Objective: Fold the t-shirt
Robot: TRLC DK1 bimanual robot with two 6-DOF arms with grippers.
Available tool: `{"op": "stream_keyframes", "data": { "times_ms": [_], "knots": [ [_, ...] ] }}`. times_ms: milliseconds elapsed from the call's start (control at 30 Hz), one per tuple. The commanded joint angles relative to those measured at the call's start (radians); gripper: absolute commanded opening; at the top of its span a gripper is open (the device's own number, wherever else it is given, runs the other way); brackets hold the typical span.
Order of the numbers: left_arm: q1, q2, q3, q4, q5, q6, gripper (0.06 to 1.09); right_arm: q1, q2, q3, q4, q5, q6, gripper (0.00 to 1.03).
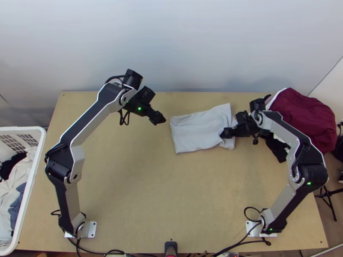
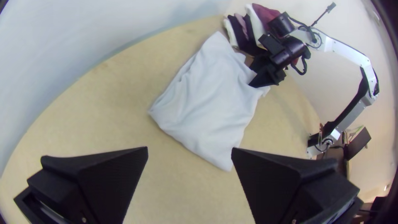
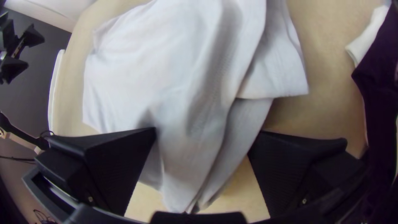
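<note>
Near the far edge of the light wooden table (image 1: 150, 184), we have the pale grey-white cotton t-shirt (image 1: 195, 132), folded into a rough rectangle. From above, we find the black left tool (image 1: 159, 119) beside its left end and the black right tool (image 1: 226, 132) at its right end. The left wrist view gives us the left tool (image 2: 189, 153) with its fingers wide apart, while the right wrist view shows us the right tool (image 3: 207, 132) spread too, a rucked part of the shirt running between its fingers. Bare wood surrounds the shirt on its near side, and a plain pale wall (image 1: 193, 43) rises behind the table. To our left stands a white plastic laundry basket (image 1: 29, 188) of clothes; at far right lies a dark red cloth (image 1: 302, 113) heaped with black and white pieces. The silver-and-black right arm (image 1: 283, 128) crosses before that heap, hiding some of it from above.
</note>
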Motion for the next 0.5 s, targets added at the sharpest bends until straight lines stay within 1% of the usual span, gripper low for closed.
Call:
{"op": "stream_keyframes", "data": {
  "times_ms": [0,167,333,467],
  "knots": [
    [0.005,-0.014,-0.033,0.001,0.001,0.011,1.04,0.032,0.001,0.017,0.008,-0.036,0.027,0.95],
    [0.007,-0.019,-0.056,0.001,0.000,0.019,1.04,0.030,0.055,0.020,0.031,-0.081,0.047,0.95],
    [0.007,-0.039,-0.099,0.001,0.000,0.035,1.04,0.041,0.083,0.042,0.034,-0.190,0.090,0.95],
    [0.005,-0.046,-0.135,0.007,0.000,0.040,1.04,0.070,0.116,0.050,0.048,-0.220,0.107,0.94]
  ]
}}
